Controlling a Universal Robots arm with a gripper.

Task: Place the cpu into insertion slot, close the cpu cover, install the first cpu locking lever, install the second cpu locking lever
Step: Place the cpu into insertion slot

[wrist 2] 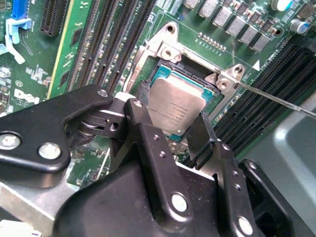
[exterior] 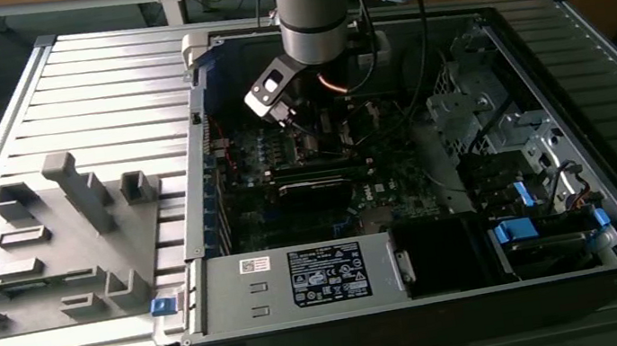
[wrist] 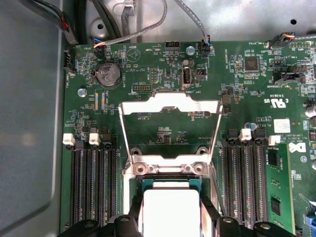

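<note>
In the second wrist view the cpu (wrist 2: 175, 106), a flat square chip with a dull grey metal top, lies tilted over the insertion slot (wrist 2: 195, 78); whether it is fully seated I cannot tell. My gripper (wrist 2: 173, 111) is shut on it, one black finger on each of two opposite edges. In the first wrist view the cpu (wrist: 170, 207) looks bright white between the fingers. The cpu cover (wrist: 170, 104), a silver window frame, stands swung open beyond the socket. A thin locking lever (wrist 2: 276, 101) sticks out from the socket's corner. In the exterior view the gripper (exterior: 289, 121) reaches down into the open case.
Black memory slots (wrist: 94, 187) flank the socket on both sides. Cables (wrist: 143, 27) and a coin battery (wrist: 107, 74) lie beyond the cover. The case holds a labelled grey box (exterior: 323, 275) at the front and drive bays (exterior: 484, 130) at the exterior view's right. A grey fixture (exterior: 54, 254) lies outside.
</note>
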